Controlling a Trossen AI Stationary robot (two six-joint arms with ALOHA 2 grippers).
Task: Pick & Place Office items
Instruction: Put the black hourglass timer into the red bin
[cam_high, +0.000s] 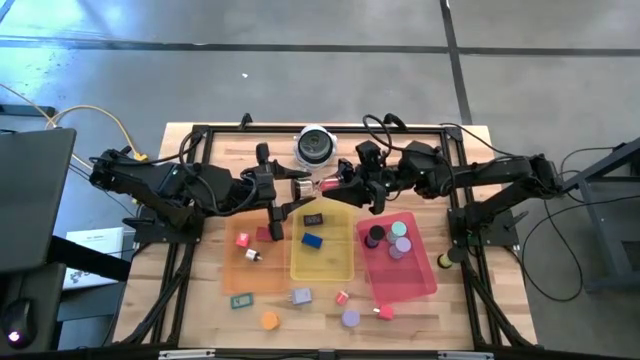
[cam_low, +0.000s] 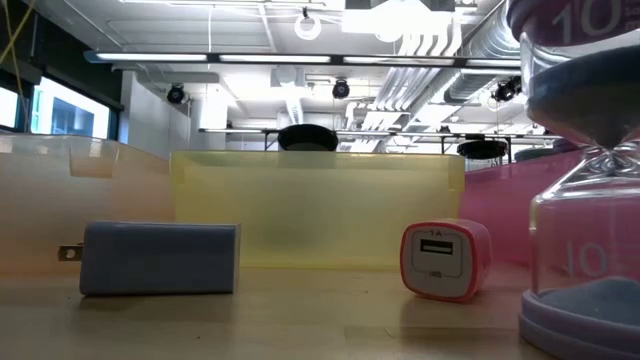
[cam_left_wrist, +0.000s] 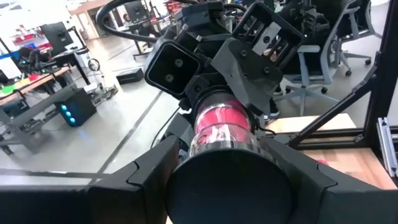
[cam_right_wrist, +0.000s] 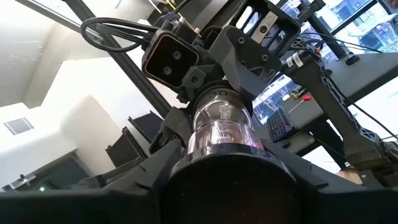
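Midair, left tool (cam_high: 293, 187) and right tool (cam_high: 338, 182) each clamp opposite black end caps of hourglass (cam_high: 316, 185): clear glass cylinder, pink sand, held level between tools above bench (cam_high: 200, 290).

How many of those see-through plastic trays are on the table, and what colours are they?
Orange tray: 1
Yellow tray: 1
Pink-red tray: 1
Total: 3
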